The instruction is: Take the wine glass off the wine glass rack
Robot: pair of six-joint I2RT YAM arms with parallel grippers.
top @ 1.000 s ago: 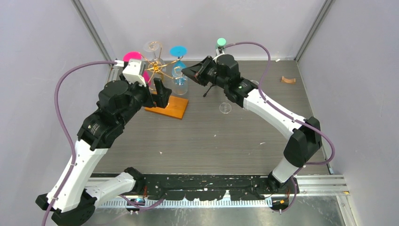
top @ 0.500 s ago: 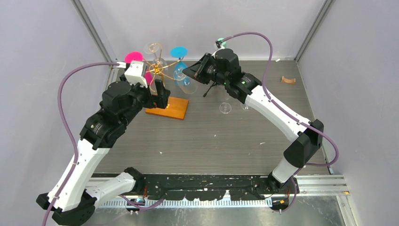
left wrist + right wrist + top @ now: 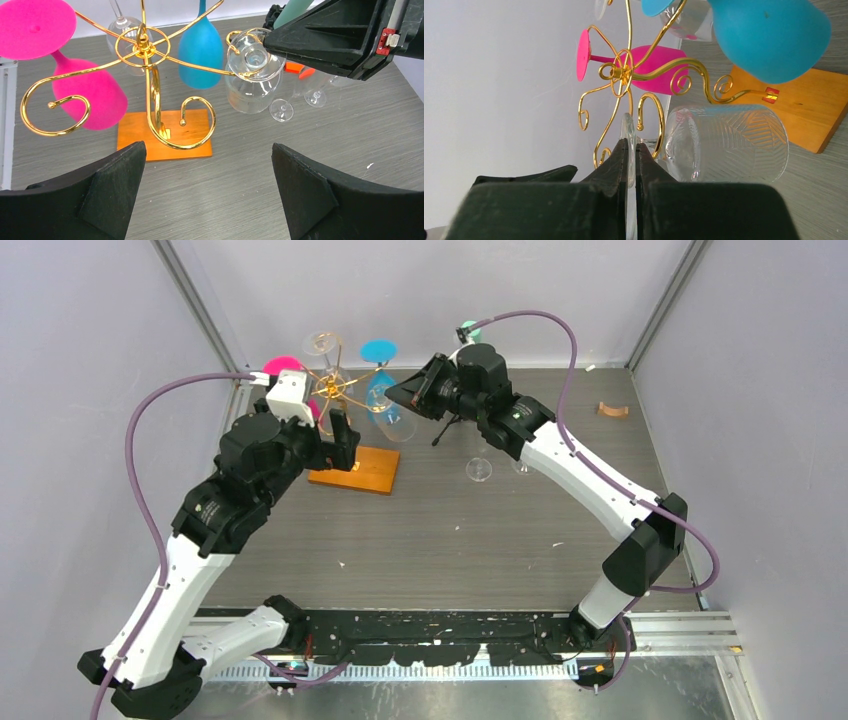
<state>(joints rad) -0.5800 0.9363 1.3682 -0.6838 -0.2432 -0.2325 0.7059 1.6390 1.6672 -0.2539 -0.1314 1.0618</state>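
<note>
One clear wine glass (image 3: 729,142), its bowl cut with fine slanting lines, hangs tilted at the curled end of one arm of the gold wire wine glass rack (image 3: 150,95). The right gripper (image 3: 631,150) is pinched tight on the thin edge of its round foot (image 3: 628,131). A blue glass (image 3: 200,50) and a pink glass (image 3: 85,95) hang upside down alongside. The rack's orange-brown base (image 3: 165,135) sits on the grey bench (image 3: 300,190). The left gripper (image 3: 207,165) hovers high above that base, fingers spread wide, holding nothing.
</note>
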